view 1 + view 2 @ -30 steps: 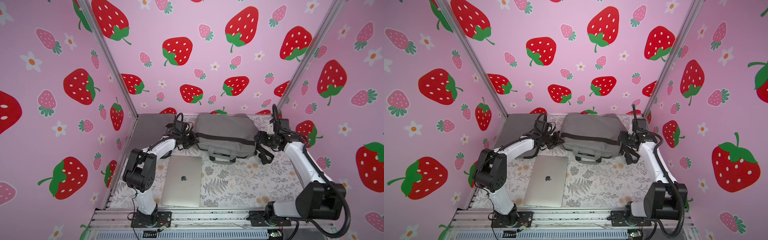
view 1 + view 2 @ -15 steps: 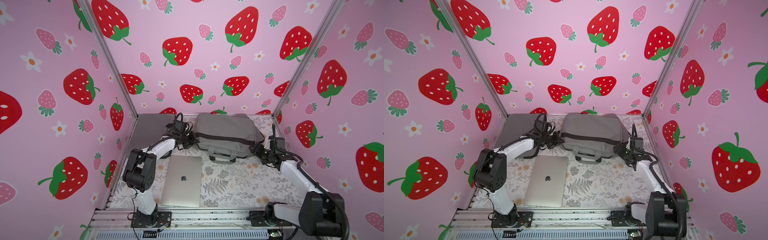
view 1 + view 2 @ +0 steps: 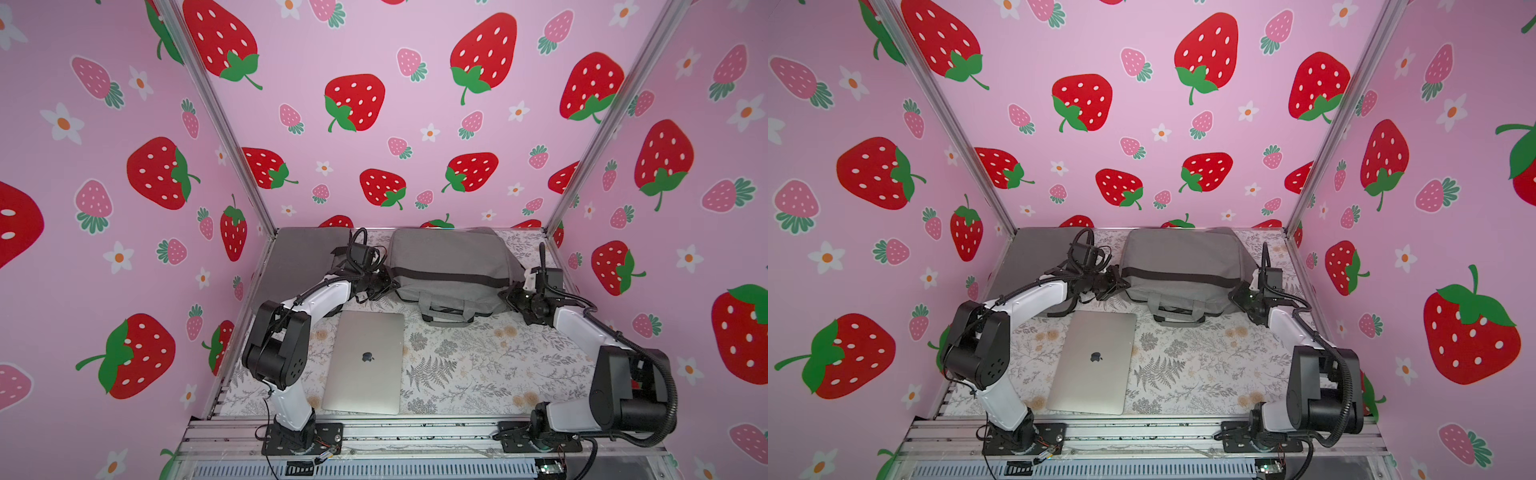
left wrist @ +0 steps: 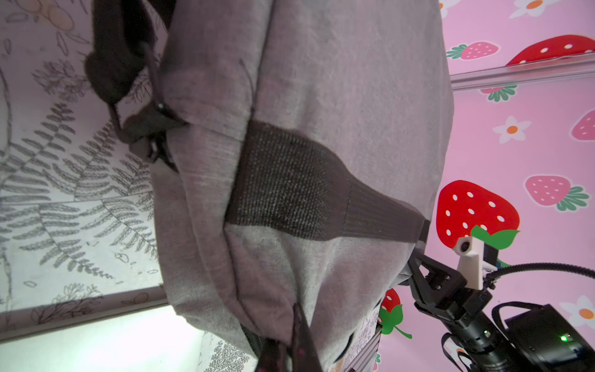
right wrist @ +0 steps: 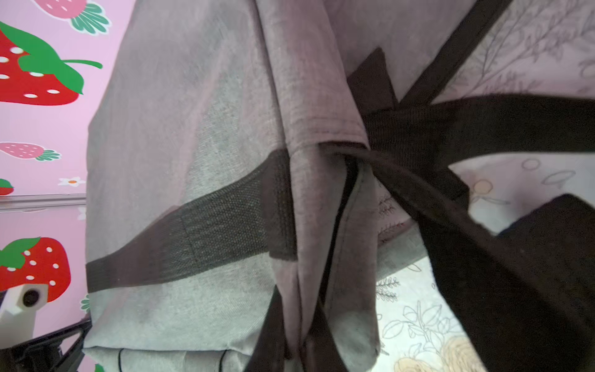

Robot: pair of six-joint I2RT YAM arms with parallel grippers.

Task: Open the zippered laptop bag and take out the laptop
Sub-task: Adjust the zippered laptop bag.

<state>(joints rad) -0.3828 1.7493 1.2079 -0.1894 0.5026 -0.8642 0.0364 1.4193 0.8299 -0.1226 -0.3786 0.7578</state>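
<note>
The grey laptop bag (image 3: 449,262) lies at the rear of the desk (image 3: 490,365); the left tool (image 3: 384,283) is clenched on its left end; the right tool (image 3: 510,296) is clenched on its right end; the laptop (image 3: 365,361) lies closed on the desk, just in front of the bag.

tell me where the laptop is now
In both top views the laptop lies closed on the floral mat, left of centre, just in front of the grey bag.
</note>
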